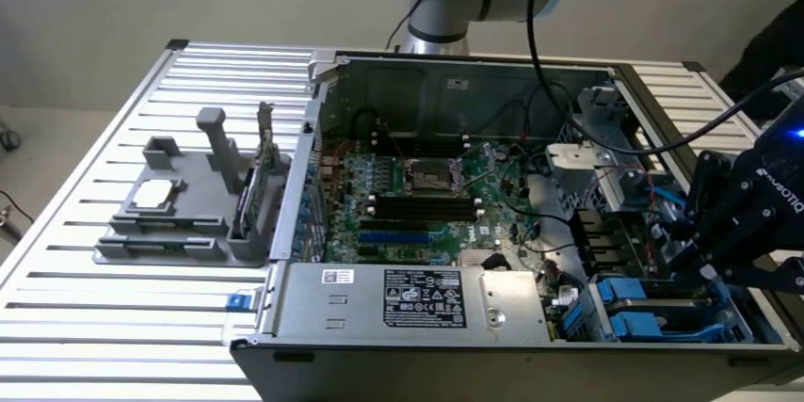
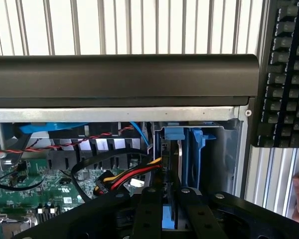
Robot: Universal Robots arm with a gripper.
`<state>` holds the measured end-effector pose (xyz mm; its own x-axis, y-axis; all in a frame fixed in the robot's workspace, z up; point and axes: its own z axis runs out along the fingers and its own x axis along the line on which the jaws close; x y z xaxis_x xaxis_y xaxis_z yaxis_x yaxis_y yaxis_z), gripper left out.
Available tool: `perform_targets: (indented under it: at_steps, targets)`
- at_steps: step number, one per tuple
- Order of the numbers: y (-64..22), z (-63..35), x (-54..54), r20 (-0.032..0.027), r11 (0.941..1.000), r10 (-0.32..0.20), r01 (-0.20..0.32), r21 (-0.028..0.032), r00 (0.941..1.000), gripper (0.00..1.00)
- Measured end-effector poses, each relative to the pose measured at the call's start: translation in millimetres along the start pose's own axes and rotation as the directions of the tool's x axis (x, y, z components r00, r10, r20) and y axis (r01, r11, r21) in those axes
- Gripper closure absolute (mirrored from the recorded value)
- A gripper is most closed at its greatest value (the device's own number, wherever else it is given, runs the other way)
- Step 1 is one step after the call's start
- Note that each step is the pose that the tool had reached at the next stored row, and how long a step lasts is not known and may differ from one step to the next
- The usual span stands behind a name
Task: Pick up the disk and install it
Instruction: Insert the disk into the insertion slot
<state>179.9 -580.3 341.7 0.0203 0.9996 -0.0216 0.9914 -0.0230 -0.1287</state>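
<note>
Exterior view: high, oblique, set back; whole open computer case (image 1: 503, 223) on tabletop (image 1: 113, 327).
Wrist view: close, looking into the case.
Shared: blue drive bays (image 1: 647, 313) (image 2: 189, 154).

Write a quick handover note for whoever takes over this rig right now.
Gripper: fingers appear closed on the disk, which is held edge-on.
Disk: down in the drive bay, next to a blue carrier.
Done: disk picked up and brought to the bay.
Left: disk not yet released. I cannot tell whether it is fully seated.
</note>
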Motion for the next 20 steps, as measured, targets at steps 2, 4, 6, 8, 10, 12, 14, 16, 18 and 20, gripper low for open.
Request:
perform_targets:
  at_steps: [2,4,6,8,10,12,14,16,18,20]
  targets:
    - [0.0,-0.1,-0.1,-0.0001,1.0,-0.002,0.002,0.0,1.0,0.83]
    - [0.0,0.0,-0.2,-0.0003,1.0,-0.004,0.004,0.0,1.0,0.83]
    - [0.0,-0.1,-0.5,-0.0002,1.0,-0.006,0.006,-0.0001,1.0,0.83]
    - [0.0,0.0,-0.6,-0.0003,1.0,-0.009,0.009,-0.0002,1.0,0.83]
    - [0.0,0.0,-0.6,-0.0004,0.9999,-0.012,0.012,-0.0002,0.9999,0.83]
    - [0.0,0.1,-0.7,-0.0004,0.9999,-0.015,0.015,-0.0002,0.9999,0.83]
    - [0.0,0.1,-0.8,-0.0004,0.9998,-0.018,0.018,-0.0003,0.9998,0.83]
    - [0.1,0.3,-0.9,-0.0004,0.9998,-0.021,0.021,-0.0004,0.9998,0.83]
    - [0.1,0.4,-1.1,-0.0003,0.9997,-0.024,0.024,-0.0004,0.9997,0.83]
    - [0.1,0.4,-1.2,0.0,0.9996,-0.027,0.027,-0.0005,0.9996,0.83]
